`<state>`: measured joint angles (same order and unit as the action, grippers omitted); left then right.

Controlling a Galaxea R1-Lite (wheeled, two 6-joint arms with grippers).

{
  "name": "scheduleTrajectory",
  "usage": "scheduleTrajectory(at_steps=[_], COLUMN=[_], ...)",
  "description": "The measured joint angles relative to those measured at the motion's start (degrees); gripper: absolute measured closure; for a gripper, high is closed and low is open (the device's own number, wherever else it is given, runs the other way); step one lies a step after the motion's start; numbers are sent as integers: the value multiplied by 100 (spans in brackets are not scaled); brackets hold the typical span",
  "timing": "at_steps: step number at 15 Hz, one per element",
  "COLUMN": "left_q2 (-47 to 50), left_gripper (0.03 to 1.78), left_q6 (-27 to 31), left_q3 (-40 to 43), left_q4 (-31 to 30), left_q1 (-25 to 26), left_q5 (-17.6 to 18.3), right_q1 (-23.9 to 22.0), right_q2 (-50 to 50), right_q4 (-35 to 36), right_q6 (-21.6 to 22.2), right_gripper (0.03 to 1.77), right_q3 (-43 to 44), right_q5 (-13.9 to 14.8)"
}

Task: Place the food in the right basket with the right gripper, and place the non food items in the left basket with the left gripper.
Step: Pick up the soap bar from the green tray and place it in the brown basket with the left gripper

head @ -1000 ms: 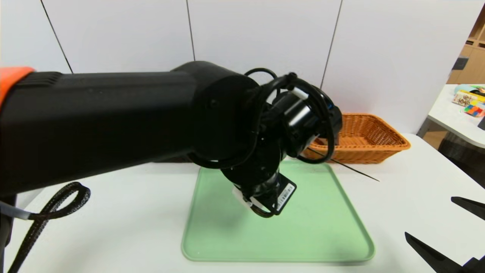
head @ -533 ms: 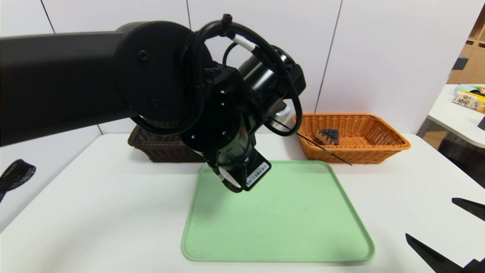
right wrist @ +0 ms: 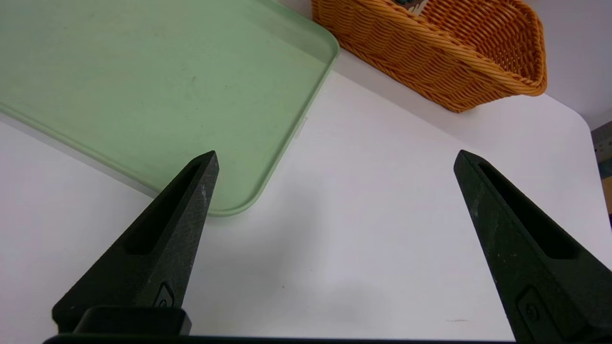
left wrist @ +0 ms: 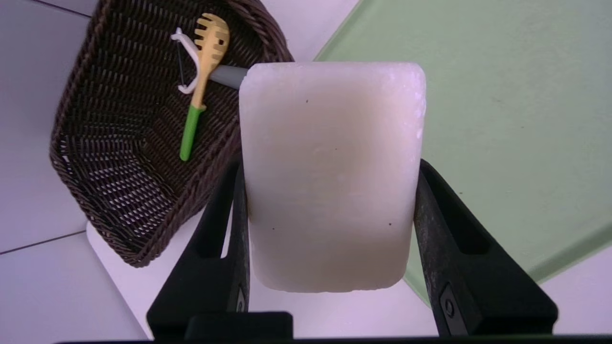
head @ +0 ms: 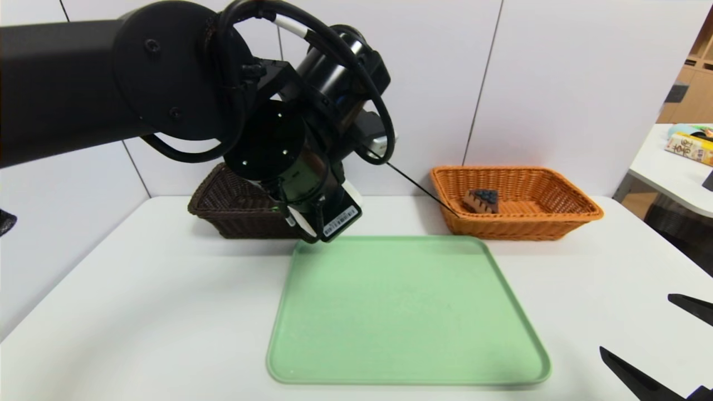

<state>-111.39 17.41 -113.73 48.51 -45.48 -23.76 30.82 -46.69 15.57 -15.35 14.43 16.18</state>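
Observation:
My left gripper [left wrist: 330, 167] is shut on a white bar of soap [left wrist: 330, 191], held in the air over the table between the green tray's far left corner and the dark brown left basket [left wrist: 119, 200]. That basket [head: 223, 209] holds a yellow pasta spoon with a green handle [left wrist: 203, 76] and a white peeler [left wrist: 184, 62]. The orange right basket [head: 535, 225] holds a slice of blueberry cake [head: 482, 200]. My right gripper [right wrist: 334, 157] hangs open and empty over bare table at the front right [head: 634, 323].
The green tray [head: 406, 312] lies in the middle of the white table with nothing on it. My left arm [head: 167, 89] stretches across the upper left of the head view. A side table with boxes [head: 688, 147] stands at the far right.
My left arm has lifted and swung left and back from over the tray toward the brown basket, carrying the soap. The cake in the orange basket has come into view. The right gripper stayed put.

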Motion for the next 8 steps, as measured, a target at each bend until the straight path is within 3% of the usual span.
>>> scheduleTrajectory(at_steps=[8], left_q2=[-229], left_gripper=[84], left_q6=[332], left_q3=[0], left_q4=[-874], left_q1=[800], left_q5=[44], right_q1=[0], right_q2=[52], right_q4=[-2], right_q6=[-2], right_gripper=[10], right_q3=[-27], right_q5=[-2])
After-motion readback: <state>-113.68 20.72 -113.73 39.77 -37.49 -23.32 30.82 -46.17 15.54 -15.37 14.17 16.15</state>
